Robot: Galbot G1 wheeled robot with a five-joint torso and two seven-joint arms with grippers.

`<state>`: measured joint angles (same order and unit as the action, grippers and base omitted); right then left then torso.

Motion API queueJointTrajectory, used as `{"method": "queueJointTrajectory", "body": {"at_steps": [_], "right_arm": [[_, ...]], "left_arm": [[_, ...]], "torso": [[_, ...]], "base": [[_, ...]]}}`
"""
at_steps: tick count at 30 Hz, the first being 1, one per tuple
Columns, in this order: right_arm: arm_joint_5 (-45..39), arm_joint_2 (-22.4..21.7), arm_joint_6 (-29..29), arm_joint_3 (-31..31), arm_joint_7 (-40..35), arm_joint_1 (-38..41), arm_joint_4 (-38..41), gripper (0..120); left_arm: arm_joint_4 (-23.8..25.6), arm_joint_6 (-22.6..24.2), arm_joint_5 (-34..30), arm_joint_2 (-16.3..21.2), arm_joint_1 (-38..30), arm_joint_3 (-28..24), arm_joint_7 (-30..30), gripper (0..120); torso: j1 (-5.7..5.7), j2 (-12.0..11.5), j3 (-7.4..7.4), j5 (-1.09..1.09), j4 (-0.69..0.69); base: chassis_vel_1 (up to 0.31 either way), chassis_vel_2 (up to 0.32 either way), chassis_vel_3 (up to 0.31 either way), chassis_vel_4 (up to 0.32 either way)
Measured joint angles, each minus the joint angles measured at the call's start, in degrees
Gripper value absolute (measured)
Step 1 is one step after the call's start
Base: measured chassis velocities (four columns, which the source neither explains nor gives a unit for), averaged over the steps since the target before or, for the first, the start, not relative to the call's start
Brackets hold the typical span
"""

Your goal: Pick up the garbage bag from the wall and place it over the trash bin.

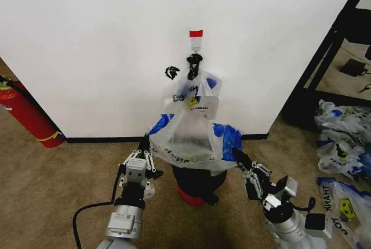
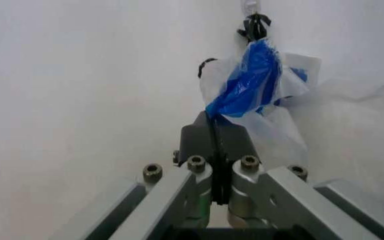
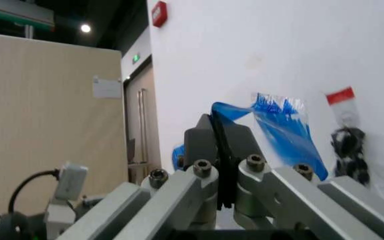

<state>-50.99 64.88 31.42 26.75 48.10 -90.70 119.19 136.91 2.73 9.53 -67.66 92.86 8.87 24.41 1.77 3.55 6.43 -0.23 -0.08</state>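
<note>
The garbage bag (image 1: 188, 139), clear crinkly plastic with black print and blue handles, is stretched open between my two grippers just above the trash bin (image 1: 200, 180), a small black bin with a red bottom standing by the wall (image 1: 116, 40). My left gripper (image 1: 145, 143) is shut on the bag's left blue handle (image 2: 245, 85); its fingertips (image 2: 213, 127) pinch the plastic. On the other side, my right gripper (image 1: 237, 155) is shut on the right blue handle (image 3: 282, 125), with the fingertips (image 3: 219, 127) closed on it. The bag hides the bin's rim.
A bunch of like bags (image 1: 196, 89) hangs from a hook under a red tape strip (image 1: 196, 33). A red fire extinguisher (image 1: 26, 115) leans at the left. A heap of stuffed bags (image 1: 342, 144) lies at the right, beside a black frame (image 1: 330, 46).
</note>
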Motion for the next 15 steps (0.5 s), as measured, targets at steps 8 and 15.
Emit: {"method": "queueJointTrajectory", "body": {"at_steps": [8, 15], "right_arm": [[0.82, 0.34, 0.04, 0.61, 0.00, 0.16, 0.30, 0], [1.16, 1.06, 1.38, 0.25, -1.58, 2.38, -6.35, 0]], "left_arm": [[-3.26, -0.84, 1.28, -0.53, -0.19, -2.04, -0.25, 0], [-7.34, -0.74, 1.24, -0.94, -2.79, -2.79, -0.40, 0]], "torso": [[0.00, 0.00, 0.00, 0.00, 0.00], [0.00, -0.01, 0.00, 0.01, 0.00]], "base": [[0.000, 0.000, 0.000, 0.000], [0.000, 0.000, 0.000, 0.000]]}}
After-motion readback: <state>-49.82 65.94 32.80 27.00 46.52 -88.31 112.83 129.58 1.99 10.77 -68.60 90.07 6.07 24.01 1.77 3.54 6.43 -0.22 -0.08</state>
